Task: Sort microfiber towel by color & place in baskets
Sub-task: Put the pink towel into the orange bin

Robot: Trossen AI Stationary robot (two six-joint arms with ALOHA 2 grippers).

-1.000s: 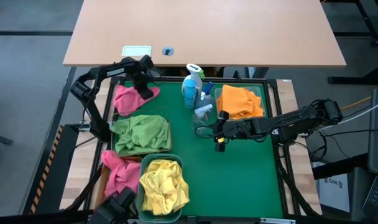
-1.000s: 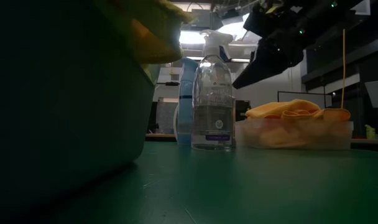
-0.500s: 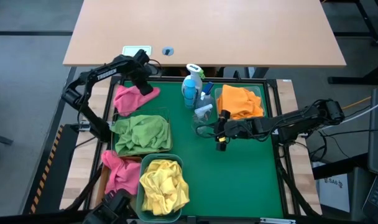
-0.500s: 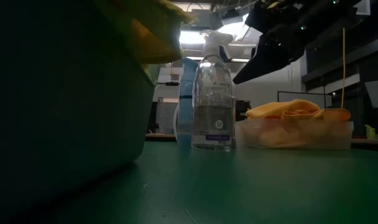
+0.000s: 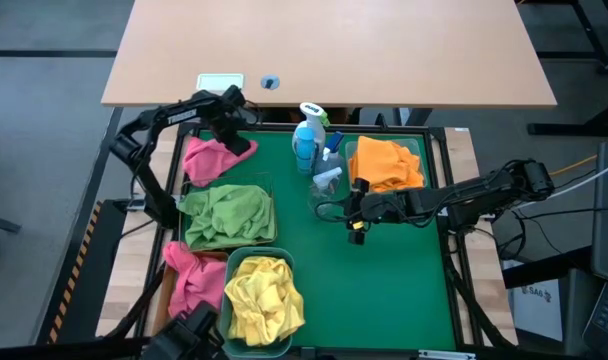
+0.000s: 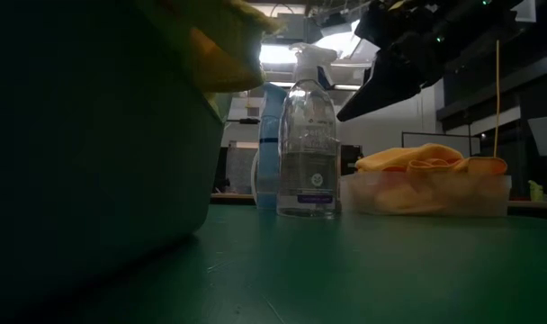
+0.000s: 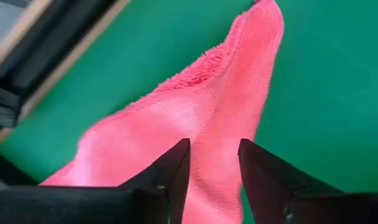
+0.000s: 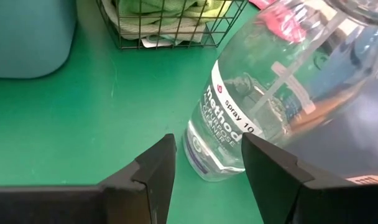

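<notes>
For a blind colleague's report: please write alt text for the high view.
From above, the left tool hovers over a pink towel at the green tray's far-left corner. Green, yellow and orange towels fill baskets; the right tool waits by spray bottles.

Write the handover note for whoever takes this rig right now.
Left gripper: open, over the far pink towel at the tray's far left corner.
Right gripper: open, empty, waiting mid-tray beside the clear spray bottle.
Done: orange towel in the clear bin; green towel in the wire-mesh basket; yellow towel in the teal bin.
Left: the far pink towel; the second, near the teal bin, already sits in the brown box.
</notes>
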